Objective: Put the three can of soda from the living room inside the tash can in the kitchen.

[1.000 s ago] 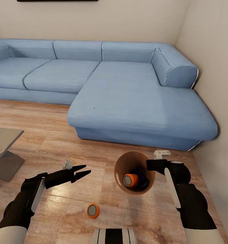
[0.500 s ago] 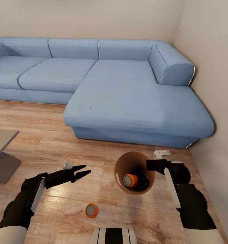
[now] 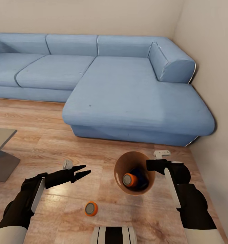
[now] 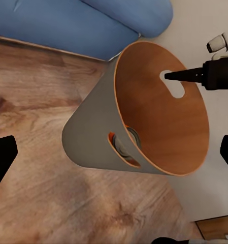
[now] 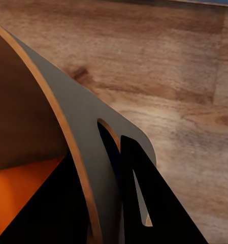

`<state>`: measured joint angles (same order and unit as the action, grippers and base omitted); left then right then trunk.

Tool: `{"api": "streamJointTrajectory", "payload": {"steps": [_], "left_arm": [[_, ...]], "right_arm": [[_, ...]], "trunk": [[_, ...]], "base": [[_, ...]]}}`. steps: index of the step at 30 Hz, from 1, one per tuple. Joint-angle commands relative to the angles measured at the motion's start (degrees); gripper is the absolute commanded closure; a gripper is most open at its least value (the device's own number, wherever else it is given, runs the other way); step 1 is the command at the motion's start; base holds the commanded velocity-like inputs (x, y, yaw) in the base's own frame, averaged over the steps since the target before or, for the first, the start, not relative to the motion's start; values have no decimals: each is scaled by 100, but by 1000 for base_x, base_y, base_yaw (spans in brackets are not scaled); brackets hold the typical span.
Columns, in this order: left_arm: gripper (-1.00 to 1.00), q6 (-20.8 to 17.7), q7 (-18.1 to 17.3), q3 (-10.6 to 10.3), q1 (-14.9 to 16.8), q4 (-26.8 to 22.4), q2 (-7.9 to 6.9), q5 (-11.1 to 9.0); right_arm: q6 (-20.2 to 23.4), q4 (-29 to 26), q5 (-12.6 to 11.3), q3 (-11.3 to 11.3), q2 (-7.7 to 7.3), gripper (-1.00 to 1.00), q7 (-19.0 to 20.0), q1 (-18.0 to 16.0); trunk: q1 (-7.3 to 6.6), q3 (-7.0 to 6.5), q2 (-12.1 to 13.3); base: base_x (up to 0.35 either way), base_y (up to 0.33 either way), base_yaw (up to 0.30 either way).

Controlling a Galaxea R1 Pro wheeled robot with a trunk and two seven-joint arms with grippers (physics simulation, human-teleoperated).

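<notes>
Warm wood floor runs from the blue sofa toward the robot, with a wide bare stretch between the sofa's front edge and the arms. At far left a corner of the low desk juts into the head view, well apart from the left arm. The left claw hangs over open floor, its dark fingers a little apart and holding nothing; a small pale part of the arm shows at its wrist. Nearer the robot's base, one soda can lies on the floor, its silver top facing up.

To the right, the tash can is tilted with its mouth toward the camera, and a second soda can rests inside it. The right claw pinches the bin's rim beside a handle slot; the right wrist view shows one finger against the outer wall. Close past the right arm stands the wall.

Against a second ago, the sofa and desk corner sit slightly higher and further left in view, while arms and bin keep their places.
</notes>
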<state>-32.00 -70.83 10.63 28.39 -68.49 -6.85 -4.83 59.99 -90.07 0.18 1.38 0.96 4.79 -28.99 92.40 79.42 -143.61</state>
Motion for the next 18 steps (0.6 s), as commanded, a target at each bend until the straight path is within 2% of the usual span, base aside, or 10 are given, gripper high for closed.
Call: {"api": "streamJointTrajectory", "payload": {"steps": [1, 18], "left_arm": [[-100, 0, 0, 0, 0, 1, 0, 0], [-100, 0, -1, -1, 0, 2, -9, -27]], "right_arm": [[1, -2, -97, -2, 0, 100, 6, -2], [1, -2, -97, -9, 0, 100, 7, -2]], "trunk": [[-1, 7, 0], [-1, 123, 0]], "base": [[0, 0, 0], [0, 0, 0]]}}
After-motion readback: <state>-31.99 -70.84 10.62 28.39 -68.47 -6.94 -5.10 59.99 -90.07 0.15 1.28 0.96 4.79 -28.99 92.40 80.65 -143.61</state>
